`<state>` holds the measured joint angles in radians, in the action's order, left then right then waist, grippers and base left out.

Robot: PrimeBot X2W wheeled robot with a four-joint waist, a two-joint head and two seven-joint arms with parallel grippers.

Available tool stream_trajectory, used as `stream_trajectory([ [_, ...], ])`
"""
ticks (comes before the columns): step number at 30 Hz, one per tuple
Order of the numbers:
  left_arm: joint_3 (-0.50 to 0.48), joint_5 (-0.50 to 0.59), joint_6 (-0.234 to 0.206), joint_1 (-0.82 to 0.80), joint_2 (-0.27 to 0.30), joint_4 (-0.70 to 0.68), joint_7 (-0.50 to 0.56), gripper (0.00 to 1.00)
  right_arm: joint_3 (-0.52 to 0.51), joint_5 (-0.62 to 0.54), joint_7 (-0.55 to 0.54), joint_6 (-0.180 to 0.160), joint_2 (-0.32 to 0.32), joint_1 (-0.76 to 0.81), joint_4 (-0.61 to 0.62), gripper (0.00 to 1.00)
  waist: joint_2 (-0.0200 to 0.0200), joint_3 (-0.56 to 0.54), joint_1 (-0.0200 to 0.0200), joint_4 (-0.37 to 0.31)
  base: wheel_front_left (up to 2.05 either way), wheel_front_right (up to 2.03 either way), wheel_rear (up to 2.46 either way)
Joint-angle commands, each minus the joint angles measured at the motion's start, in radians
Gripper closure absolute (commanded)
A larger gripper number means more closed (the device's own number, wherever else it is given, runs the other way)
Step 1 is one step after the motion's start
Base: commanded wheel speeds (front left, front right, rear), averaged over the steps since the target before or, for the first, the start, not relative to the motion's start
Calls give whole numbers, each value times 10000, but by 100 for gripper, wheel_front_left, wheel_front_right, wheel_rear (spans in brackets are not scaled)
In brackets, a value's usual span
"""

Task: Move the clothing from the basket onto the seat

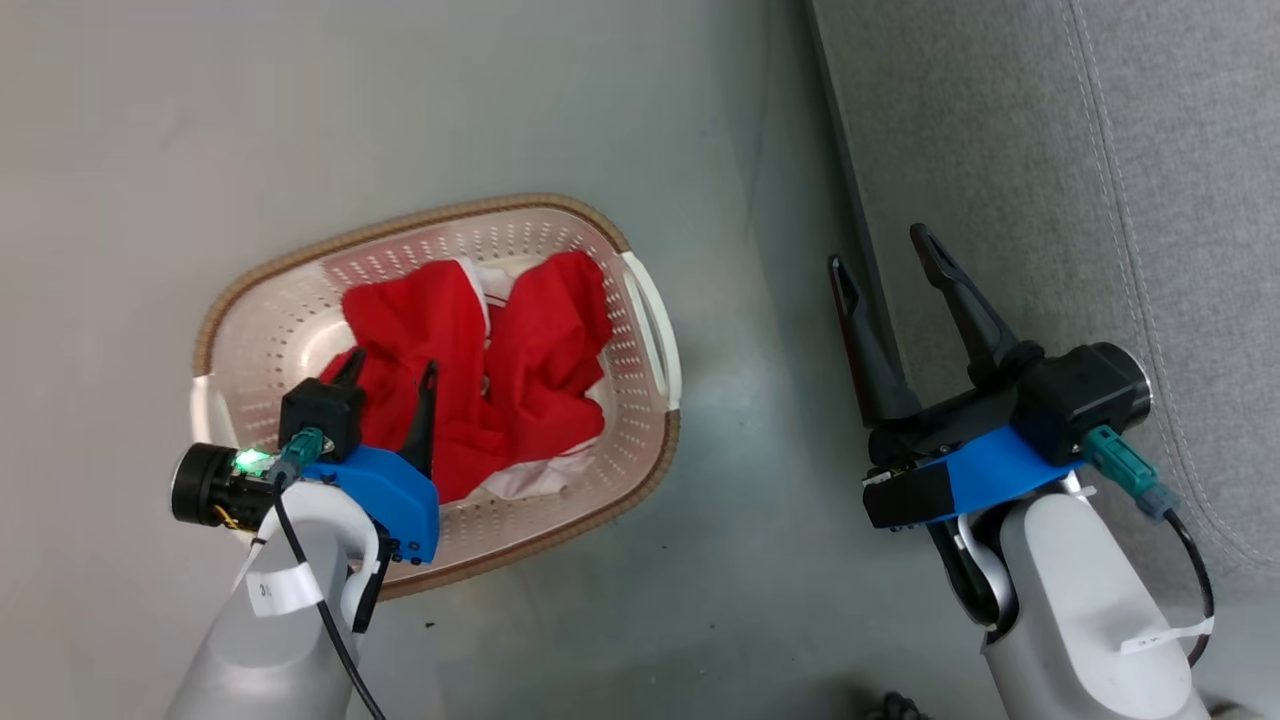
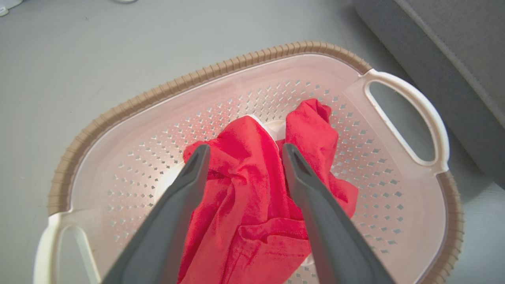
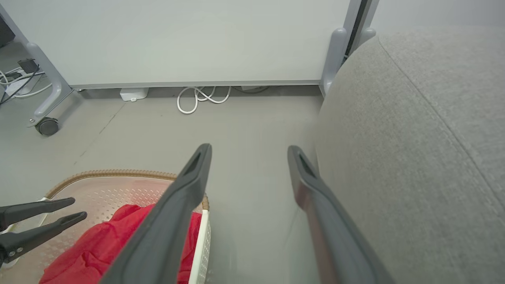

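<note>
My left gripper [image 1: 393, 365] hangs over the basket [image 1: 400, 222], fingers apart, gripping nothing. All the red clothing [image 1: 520, 360] I can see lies crumpled inside it. My right gripper [image 1: 880, 250] is spread and empty at the edge of the seat [image 1: 1180, 200]. I'd say every transfer is yet to do.

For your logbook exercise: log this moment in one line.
left gripper open over clothing in basket | right gripper open, empty, near seat
</note>
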<state>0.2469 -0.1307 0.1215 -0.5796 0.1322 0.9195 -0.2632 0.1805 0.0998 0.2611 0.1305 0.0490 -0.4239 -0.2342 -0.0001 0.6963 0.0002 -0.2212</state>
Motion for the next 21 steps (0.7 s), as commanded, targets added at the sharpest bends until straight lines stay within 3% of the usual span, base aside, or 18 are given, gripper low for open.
stream_trajectory([
  [1, 55, -14, 35, -347, 102, 306, -23, 0, 24, 61, 50, 4, 27, -121, 115, 0, 1, 378, -2, -345, 0, 0, 0],
  [4, 103, 26, 31, -572, 157, 739, 16, 0, 63, 122, 52, 4, 26, -94, 198, 0, 1, 510, -2, -440, 0, 0, 0],
  [10, 36, 18, -444, -1311, 422, 1918, 193, 0, 363, 519, 52, 4, 24, -115, 513, 0, 1, 1006, -2, -785, 0, 0, 0],
  [21, 1, -204, -686, -2075, 522, 2906, 644, 0, 640, 913, 52, 4, 24, -252, 711, 0, 1, 1469, -2, -1037, 0, 0, 0],
])
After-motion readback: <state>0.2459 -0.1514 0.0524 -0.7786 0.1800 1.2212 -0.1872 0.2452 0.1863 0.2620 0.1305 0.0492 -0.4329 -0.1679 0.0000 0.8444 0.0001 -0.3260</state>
